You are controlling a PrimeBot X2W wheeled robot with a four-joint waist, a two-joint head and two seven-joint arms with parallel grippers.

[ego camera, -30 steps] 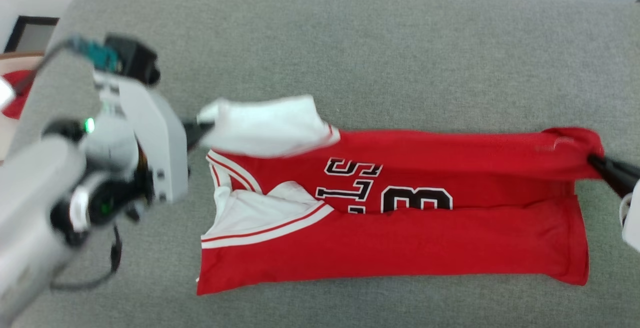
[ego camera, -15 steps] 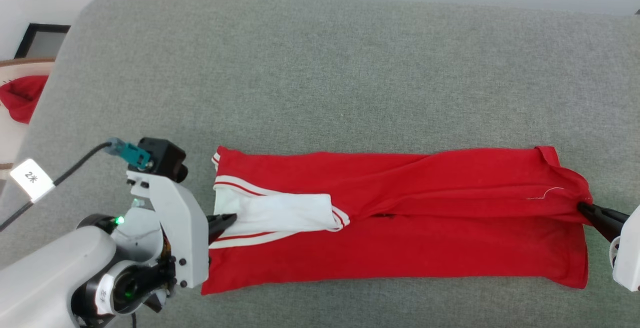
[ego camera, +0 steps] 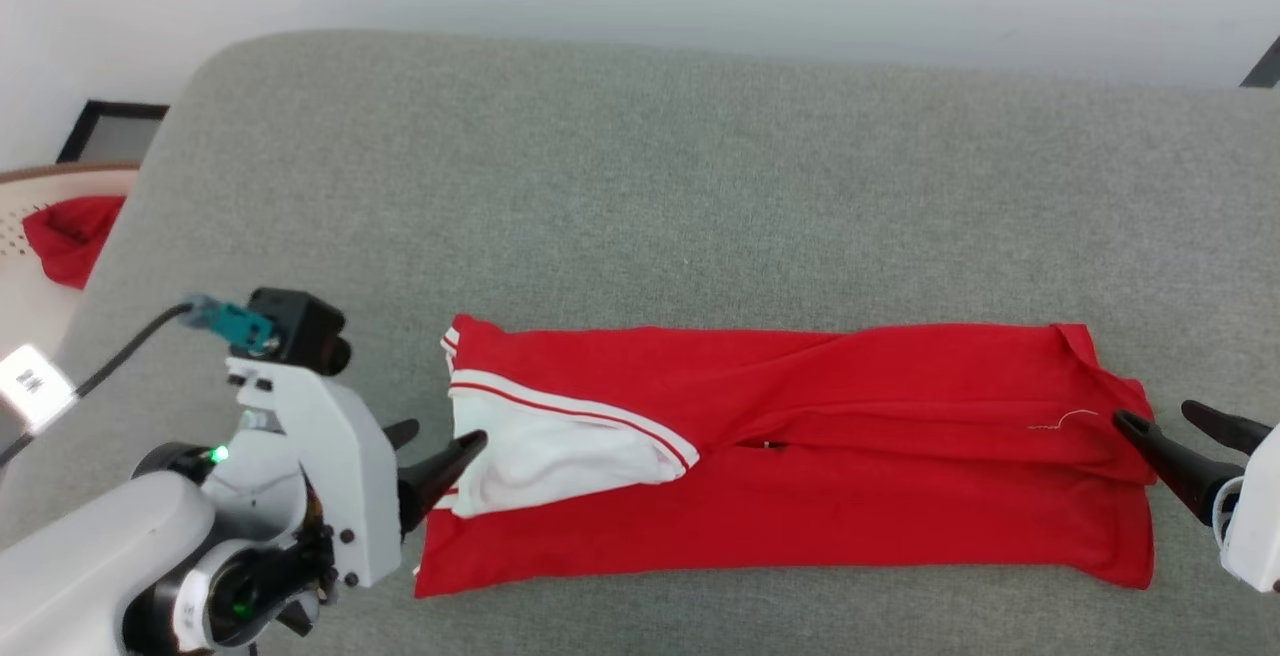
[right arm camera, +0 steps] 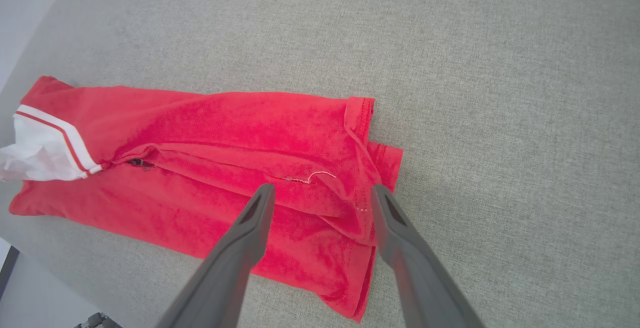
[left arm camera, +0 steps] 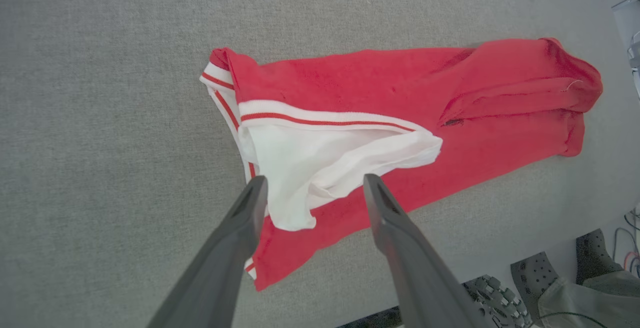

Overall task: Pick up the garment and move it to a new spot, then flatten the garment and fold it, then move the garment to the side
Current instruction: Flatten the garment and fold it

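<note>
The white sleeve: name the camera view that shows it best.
Left wrist view: the white sleeve lies large and central, folded over the red garment, striped trim sharp. The head view shows it smaller, from above, at the garment's left end. The right wrist view catches a crumpled corner at its left edge.

The garment (ego camera: pixel 850 496) lies folded in a long red band on the grey padded surface (ego camera: pixel 700 186). The left gripper (ego camera: pixel 445 433) has its jaws apart at the white sleeve (ego camera: pixel 560 451) end. The right gripper (ego camera: pixel 1155 413), jaws also apart, is at the opposite end, one tip over the red edge.
</note>
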